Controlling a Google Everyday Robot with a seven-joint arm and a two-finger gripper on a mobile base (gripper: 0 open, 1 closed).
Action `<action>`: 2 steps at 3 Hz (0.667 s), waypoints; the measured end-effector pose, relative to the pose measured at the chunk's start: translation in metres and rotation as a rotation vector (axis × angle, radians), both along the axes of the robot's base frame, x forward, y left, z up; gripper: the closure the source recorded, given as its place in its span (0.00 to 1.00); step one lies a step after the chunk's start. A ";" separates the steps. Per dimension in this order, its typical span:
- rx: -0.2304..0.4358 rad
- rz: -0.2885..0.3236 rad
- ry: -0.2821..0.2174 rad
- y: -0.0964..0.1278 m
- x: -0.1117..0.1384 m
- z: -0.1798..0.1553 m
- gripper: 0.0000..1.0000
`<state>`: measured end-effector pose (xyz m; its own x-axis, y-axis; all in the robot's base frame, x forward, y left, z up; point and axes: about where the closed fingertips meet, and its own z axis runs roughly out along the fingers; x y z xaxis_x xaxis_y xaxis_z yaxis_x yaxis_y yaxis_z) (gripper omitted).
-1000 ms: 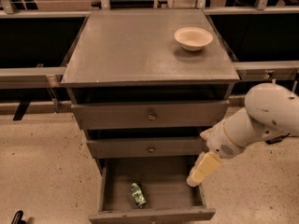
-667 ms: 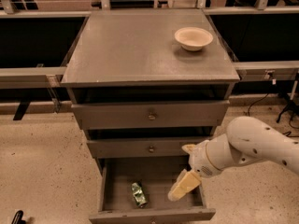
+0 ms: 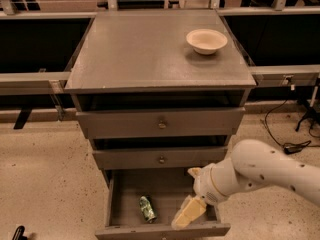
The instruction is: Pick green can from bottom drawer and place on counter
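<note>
The green can (image 3: 147,208) lies on its side in the open bottom drawer (image 3: 120,204), left of the drawer's middle. My gripper (image 3: 188,213) hangs on the white arm inside the drawer's right half, to the right of the can and apart from it. The counter (image 3: 145,49) is the grey top of the cabinet, above the drawers.
A cream bowl (image 3: 206,40) sits at the counter's back right. The two upper drawers (image 3: 161,124) are pushed in. Black cables (image 3: 292,145) lie on the speckled floor to the right. Rails run behind the cabinet on both sides.
My arm has swung left and down, bringing the gripper lower into the bottom drawer and closer to the can. The can has not moved.
</note>
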<state>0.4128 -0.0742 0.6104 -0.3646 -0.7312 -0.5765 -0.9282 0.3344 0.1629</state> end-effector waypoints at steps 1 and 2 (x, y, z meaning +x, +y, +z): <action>-0.011 -0.029 -0.023 0.025 -0.018 -0.065 0.00; 0.187 -0.146 -0.109 0.027 0.005 -0.099 0.00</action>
